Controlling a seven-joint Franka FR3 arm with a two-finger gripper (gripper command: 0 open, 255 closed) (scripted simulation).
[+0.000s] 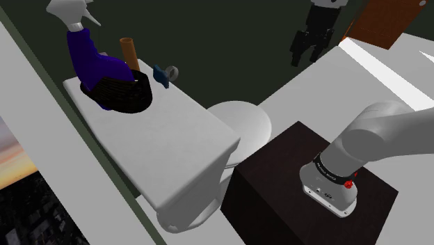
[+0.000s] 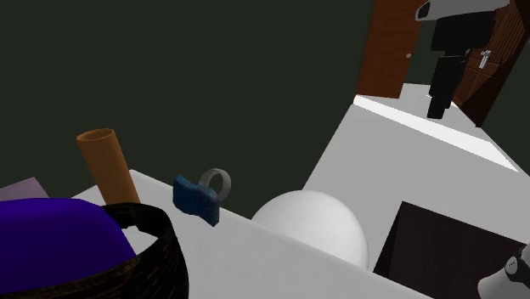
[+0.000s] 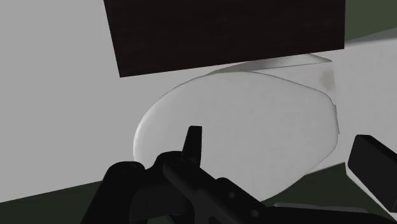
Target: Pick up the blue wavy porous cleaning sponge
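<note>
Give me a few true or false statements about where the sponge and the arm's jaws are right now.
The blue wavy sponge lies inside the dark woven basket. False: it rests on the white slab beside the basket.
A grey ring sits next to the sponge. True.
The black jaws clasp the sponge. False: they stand open, away from it.
An orange-brown cylinder stands by the basket. True.

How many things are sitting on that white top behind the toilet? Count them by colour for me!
Purple bottle: 1
Dark basket: 1
Brown tube: 1
Blue sponge: 1
Grey ring: 1
Pinkish-lilac thing: 1
Total: 6
</note>
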